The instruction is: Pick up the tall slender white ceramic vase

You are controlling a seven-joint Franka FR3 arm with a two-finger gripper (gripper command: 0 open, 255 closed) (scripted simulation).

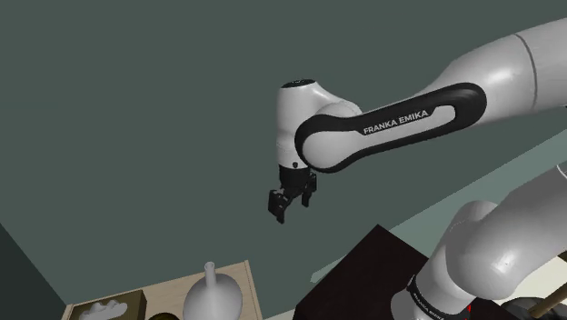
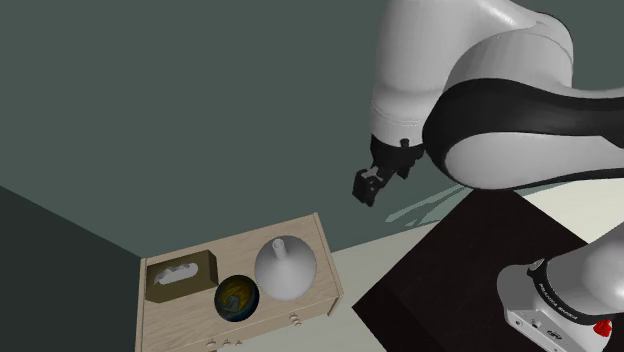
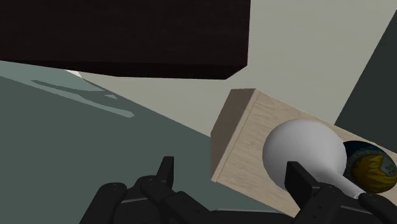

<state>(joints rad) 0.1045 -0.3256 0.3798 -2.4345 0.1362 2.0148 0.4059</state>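
The vase (image 2: 283, 268) is white with a round body and a thin neck, and it stands upright on a low light-wood cabinet (image 2: 312, 232). It also rises at the shoulder view's bottom edge, vase (image 1: 211, 293). My black gripper (image 2: 367, 188) hangs in the air well above the vase and off to its right, touching nothing. In the shoulder view the gripper (image 1: 284, 207) points down under the white wrist. From the wrist, the gripper (image 3: 232, 172) is open, its fingers apart and empty, with the vase (image 3: 305, 151) far beyond one finger.
A tan tissue box (image 2: 180, 275) and a blue-and-yellow bowl (image 2: 238, 297) share the cabinet top left of the vase. The stand's dark top (image 2: 460, 260) lies to the right. A grey-green wall rises behind; the floor is pale.
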